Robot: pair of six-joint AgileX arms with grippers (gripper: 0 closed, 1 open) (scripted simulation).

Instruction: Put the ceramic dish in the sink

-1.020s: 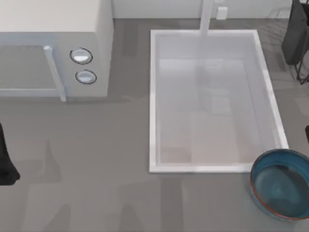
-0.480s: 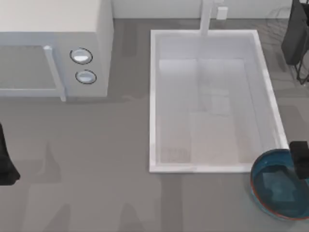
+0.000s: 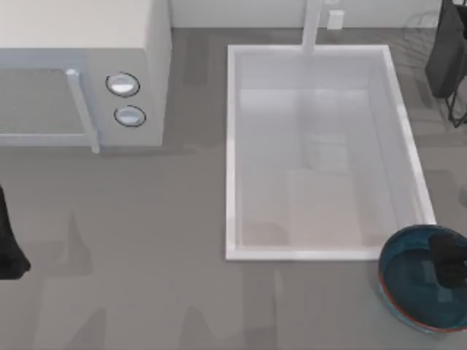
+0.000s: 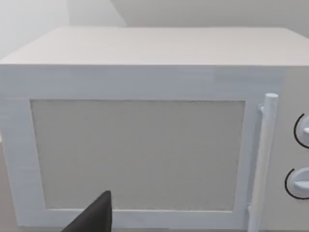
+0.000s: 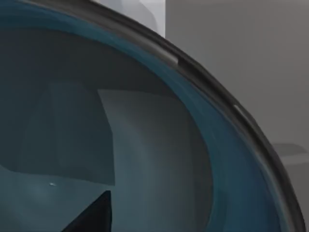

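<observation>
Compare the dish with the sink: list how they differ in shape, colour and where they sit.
Shape: the dish is round and shallow; the sink is a large rectangular basin with a faucet post.
Colour: the dish is glossy teal-blue with a reddish-brown rim; the sink is white.
Place: the dish sits on the table just outside the sink's near right corner, under the right gripper; the sink lies right of the microwave.
Both are open-topped.
</observation>
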